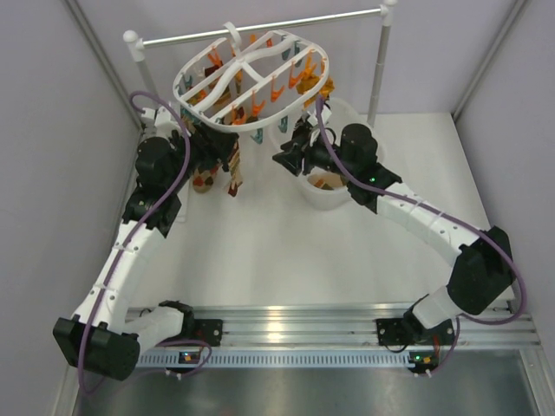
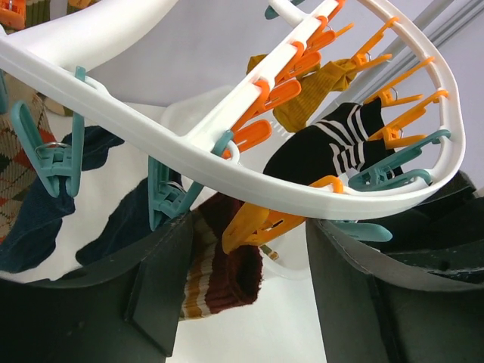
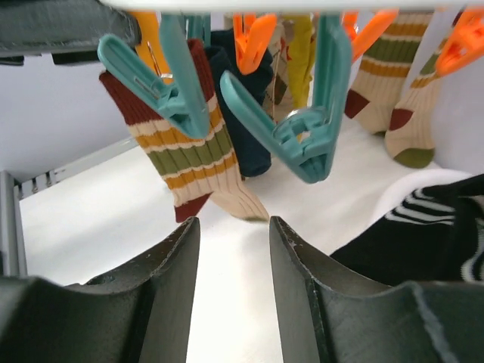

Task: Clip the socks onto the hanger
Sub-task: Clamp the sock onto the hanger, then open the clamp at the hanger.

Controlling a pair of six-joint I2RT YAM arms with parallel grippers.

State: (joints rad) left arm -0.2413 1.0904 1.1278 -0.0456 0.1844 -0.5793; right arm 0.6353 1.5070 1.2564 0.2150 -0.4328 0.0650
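Observation:
The white oval hanger (image 1: 251, 78) hangs from the rail, with orange and teal clips below it. Several socks hang from it (image 1: 236, 178). In the left wrist view a dark red-brown striped sock (image 2: 227, 276) hangs under an orange clip (image 2: 261, 224), between my left gripper's (image 2: 253, 253) wide-open fingers and against the left one. A black white-striped sock (image 2: 333, 147) and a mustard sock (image 2: 318, 91) hang further along the hanger rim (image 2: 318, 193). My right gripper (image 3: 234, 227) is open and empty below a teal clip (image 3: 302, 128), facing a striped sock (image 3: 181, 151).
A white tub (image 1: 329, 191) stands under the hanger's right side, by my right gripper (image 1: 282, 159). My left gripper (image 1: 227, 156) is under the hanger's left side. The silver rail (image 1: 260, 28) on white posts spans the back. A black striped sock (image 3: 423, 234) lies at the right of the right wrist view.

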